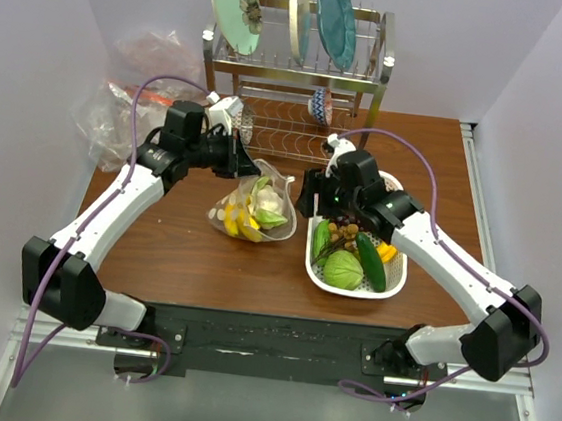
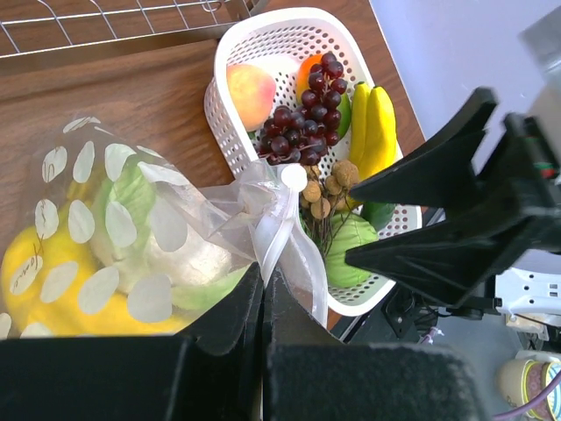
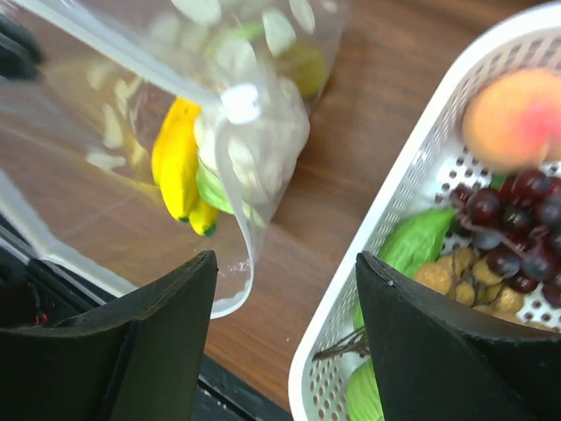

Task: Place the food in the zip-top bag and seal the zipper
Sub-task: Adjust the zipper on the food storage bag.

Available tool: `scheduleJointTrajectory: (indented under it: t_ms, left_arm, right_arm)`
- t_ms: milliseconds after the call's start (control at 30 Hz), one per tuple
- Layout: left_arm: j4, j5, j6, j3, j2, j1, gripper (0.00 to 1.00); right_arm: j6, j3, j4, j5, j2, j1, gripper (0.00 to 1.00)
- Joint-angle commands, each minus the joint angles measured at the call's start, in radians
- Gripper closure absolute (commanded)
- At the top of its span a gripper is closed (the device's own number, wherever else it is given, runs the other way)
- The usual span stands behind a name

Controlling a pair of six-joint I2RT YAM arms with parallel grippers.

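Between the closed fingers of the left gripper [image 2: 261, 279] is a pinched fold of the clear soft plastic zip-top bag with white polka dots [image 2: 114, 210]; this gripper is clamped on the bag's edge. Just ahead of its fingertips the bag rests on the brown wooden desk [image 2: 131, 96], with a pale green-white toy vegetable [image 2: 188, 263] and yellow toy bananas [image 2: 35, 272] inside. Beyond the bag stands a white perforated plastic basket [image 2: 219, 105] holding dark toy grapes [image 2: 298, 123], an orange-pink toy peach [image 2: 252, 92] and a second bunch of yellow bananas [image 2: 377, 132].

The right gripper [image 3: 285, 263] hovers with its fingers wide apart, holding nothing. Ahead and to its left hangs the bag, its thin clear zipper strip [image 3: 123, 48] running slantwise; to its right is the basket's rim. Farthest from both grippers is a metal dish rack with plates [image 1: 296, 71].
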Motion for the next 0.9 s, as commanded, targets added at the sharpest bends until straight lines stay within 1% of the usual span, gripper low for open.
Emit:
scheduleJointTrajectory:
  t_ms: [0,67,133,167,233,267,300,333,367,400,433,533,600,633,667,733,767,833,867]
  left_arm:
    - [0.061,0.015,-0.007,0.016,-0.027,0.005,1.00]
    - [0.057,0.011,-0.004,0.020,-0.028,0.005,1.00]
    - [0.052,0.009,-0.002,0.020,-0.028,0.005,1.00]
    - [0.051,0.009,-0.002,0.020,-0.030,0.005,1.00]
    - [0.048,0.005,-0.001,0.019,-0.031,0.005,1.00]
    - [0.048,0.003,0.001,0.020,-0.031,0.005,1.00]
    - [0.046,0.001,0.002,0.020,-0.031,0.005,1.00]
    - [0.041,0.000,0.004,0.023,-0.033,0.005,1.00]
    - [0.038,-0.005,0.005,0.023,-0.033,0.005,1.00]
    - [0.037,-0.008,0.008,0.025,-0.033,0.005,1.00]
    - [0.035,-0.009,0.010,0.032,-0.033,0.006,1.00]
    - [-0.001,-0.032,0.028,0.051,-0.033,0.008,1.00]
    - [-0.024,-0.066,0.053,0.072,-0.033,0.009,1.00]
    - [-0.053,-0.081,0.061,0.078,-0.034,0.009,1.00]
    - [-0.067,-0.116,0.076,0.084,-0.036,0.009,1.00]
    - [-0.096,-0.149,0.088,0.086,-0.051,0.011,1.00]
    - [-0.104,-0.176,0.096,0.082,-0.060,0.012,1.00]
    - [-0.117,-0.204,0.097,0.054,-0.083,0.017,1.00]
    - [-0.118,-0.212,0.099,0.045,-0.093,0.028,1.00]
  right_arm:
    - [0.035,-0.034,0.040,-0.072,0.016,0.015,0.34]
    - [0.049,-0.040,0.063,-0.107,0.049,0.019,0.35]
    - [0.058,-0.043,0.069,-0.117,0.068,0.024,0.39]
    - [0.058,-0.043,0.071,-0.118,0.079,0.026,0.43]
    - [0.063,-0.043,0.082,-0.133,0.094,0.030,0.44]
    - [0.064,-0.046,0.085,-0.138,0.099,0.030,0.50]
    - [0.066,-0.048,0.089,-0.140,0.100,0.033,0.53]
    - [0.064,-0.046,0.088,-0.140,0.103,0.035,0.61]
    - [0.061,-0.040,0.082,-0.141,0.105,0.036,0.82]
    - [0.058,-0.032,0.073,-0.141,0.112,0.036,0.93]
    - [0.049,-0.023,0.050,-0.141,0.114,0.038,1.00]
    - [0.025,0.058,-0.005,-0.127,0.109,0.038,1.00]
    - [0.002,0.197,-0.049,-0.109,0.117,0.038,1.00]
    - [-0.023,0.256,-0.100,-0.104,0.141,0.038,1.00]
    - [-0.032,0.385,-0.130,-0.104,0.155,0.038,1.00]
    - [-0.054,0.509,-0.203,-0.118,0.195,0.036,1.00]
    - [-0.055,0.603,-0.217,-0.127,0.224,0.036,1.00]
    - [-0.049,0.647,-0.216,-0.149,0.237,0.038,1.00]
    - [-0.046,0.638,-0.205,-0.152,0.237,0.036,1.00]
